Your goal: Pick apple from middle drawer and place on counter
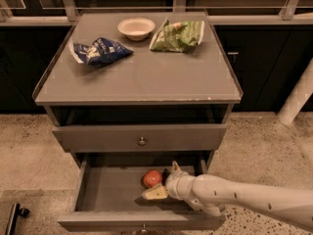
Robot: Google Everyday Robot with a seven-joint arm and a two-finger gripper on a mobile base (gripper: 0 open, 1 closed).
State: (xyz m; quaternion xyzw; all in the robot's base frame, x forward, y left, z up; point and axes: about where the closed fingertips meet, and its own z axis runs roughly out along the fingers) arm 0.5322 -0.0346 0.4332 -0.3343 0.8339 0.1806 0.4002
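Above the middle drawer [107, 190], the counter [146, 77] carries a blue chip bag [100, 51], a white bowl [136, 28] and a green chip bag [178, 35]. Inside the drawer, right of centre, lies the apple [152, 178], with the gripper [164, 180] just beside it, fingers spread.

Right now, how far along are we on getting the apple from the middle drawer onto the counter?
Done: the middle drawer is pulled open, with the apple lying on its floor. In hand: the gripper is down inside the drawer beside the apple, its jaws open, no grasp visible yet. Left: close on the apple, lift it out and set it on the counter.
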